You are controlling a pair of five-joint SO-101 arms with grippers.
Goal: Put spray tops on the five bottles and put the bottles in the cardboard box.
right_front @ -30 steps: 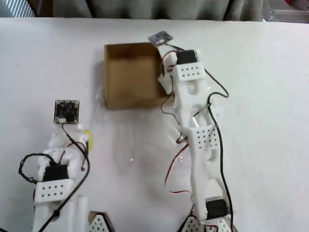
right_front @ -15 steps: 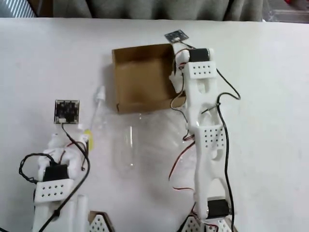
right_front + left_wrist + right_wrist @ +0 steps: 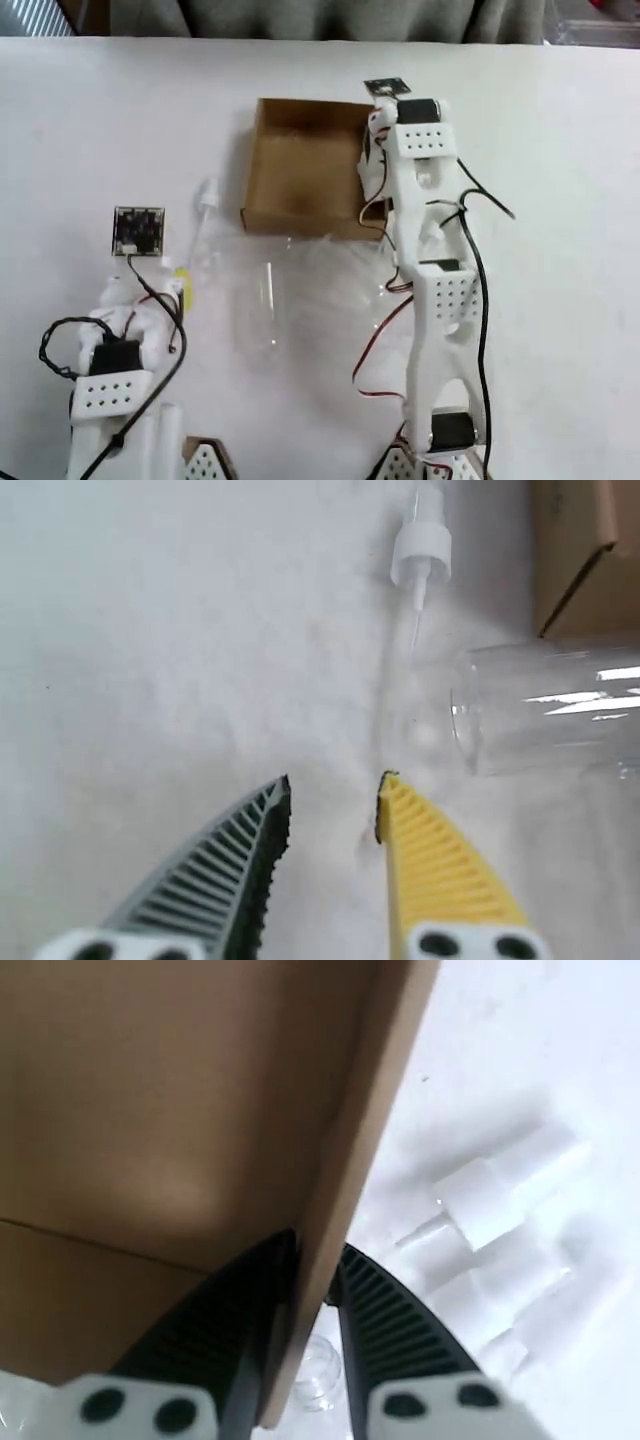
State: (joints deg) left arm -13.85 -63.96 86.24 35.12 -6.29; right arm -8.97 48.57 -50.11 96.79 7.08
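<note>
The open cardboard box (image 3: 300,170) lies at the table's middle back. My right gripper (image 3: 372,172) is shut on its right wall, one finger inside and one outside (image 3: 315,1260), with the box wall (image 3: 350,1160) between them. Clear bottles (image 3: 263,300) lie on their sides in front of the box, hard to tell apart. A white spray top (image 3: 207,195) lies left of the box. My left gripper (image 3: 333,800) is open and low over the table, with the spray top (image 3: 420,555) and a clear bottle (image 3: 550,710) ahead of it. More white spray tops (image 3: 490,1195) lie outside the box wall.
The left arm (image 3: 125,330) sits at the front left, its yellow finger (image 3: 182,285) near the bottles. The right arm (image 3: 435,290) stretches from the front edge to the box. The box's corner (image 3: 585,560) shows beyond the bottle. White table (image 3: 560,200) spreads to either side.
My right gripper has dragged the box to the right and slightly toward the front. Already outside the box were the clear bottles and the spray top to its left. The left arm has kept still.
</note>
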